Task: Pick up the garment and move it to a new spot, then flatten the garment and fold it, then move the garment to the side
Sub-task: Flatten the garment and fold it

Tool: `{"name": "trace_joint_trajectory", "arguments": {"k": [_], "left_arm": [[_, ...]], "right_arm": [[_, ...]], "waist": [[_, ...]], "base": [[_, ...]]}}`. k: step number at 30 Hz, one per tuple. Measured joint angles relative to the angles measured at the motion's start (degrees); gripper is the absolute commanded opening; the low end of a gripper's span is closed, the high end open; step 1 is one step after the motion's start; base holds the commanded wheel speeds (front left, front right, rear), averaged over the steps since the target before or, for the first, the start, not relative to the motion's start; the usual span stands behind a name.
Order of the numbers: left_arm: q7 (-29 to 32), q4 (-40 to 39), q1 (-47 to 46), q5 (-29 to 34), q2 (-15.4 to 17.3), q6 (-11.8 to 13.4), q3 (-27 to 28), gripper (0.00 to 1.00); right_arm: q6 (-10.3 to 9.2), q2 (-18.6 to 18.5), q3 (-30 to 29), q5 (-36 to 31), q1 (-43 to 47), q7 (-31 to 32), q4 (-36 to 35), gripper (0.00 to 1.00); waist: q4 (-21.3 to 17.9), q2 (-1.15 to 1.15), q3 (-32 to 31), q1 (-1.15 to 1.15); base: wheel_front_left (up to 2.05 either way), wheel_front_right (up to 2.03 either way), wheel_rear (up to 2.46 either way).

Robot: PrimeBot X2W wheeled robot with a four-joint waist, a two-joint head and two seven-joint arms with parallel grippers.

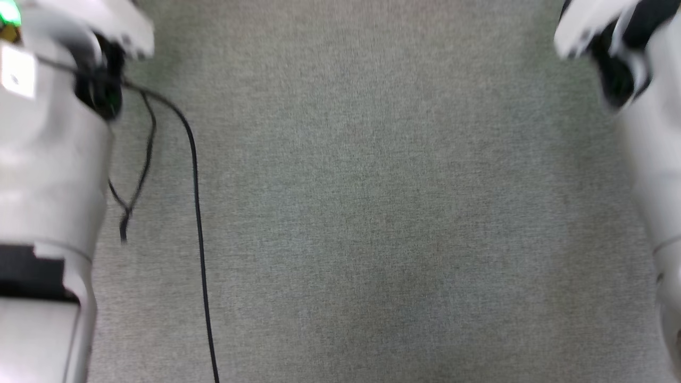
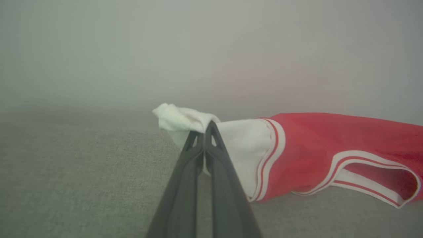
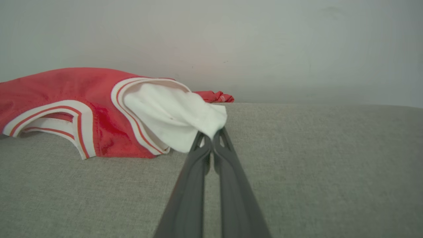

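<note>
Holding one garment (image 2: 314,148) | left gripper (image 2: 205,127) clamped on it | right gripper (image 3: 213,134) clamped on it

From my station this reads as a robot test room or lab rather than a home, though I cannot be sure. In the head view a flat grey-green woven fabric surface (image 1: 372,213) runs from edge to edge; I cannot tell whether it is a cloth-covered worktop or a carpeted floor. A thin black cable (image 1: 198,213) trails loose down the left of the frame, beside a glossy white arm casing (image 1: 48,149) with a green indicator light (image 1: 9,13) in the upper left corner. In the right wrist view a plain pale wall (image 3: 297,43) takes the upper half, and a red jersey-style garment with white sleeves (image 3: 66,96) lies at centre left.
</note>
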Motion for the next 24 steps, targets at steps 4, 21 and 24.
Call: {"name": "trace_joint_trajectory", "arguments": {"k": [4,21,24], "left_arm": [[-0.1,-2.5,7.5,-1.0,0.3,-0.6,2.1,0.00],[0.1,-27.0,44.3,0.6,1.4,5.4,8.3,0.00],[0.9,-32.6,51.4,0.4,1.4,7.9,8.5,0.00]], "right_arm": [[-0.01,-0.5,2.5,4.0,7.4,-1.4,-0.8,0.00],[0.00,-8.6,6.5,12.9,37.9,4.5,-21.6,0.00],[0.01,-9.1,4.0,12.6,43.8,6.5,-26.0,0.00]], "waist": [[0.3,0.00,-3.4,0.00],[0.2,0.01,-20.5,-0.02],[0.1,0.00,-23.1,-0.03]], "base": [[0.00,0.00,0.00],[0.00,0.00,0.00],[0.00,0.00,0.00]]}}
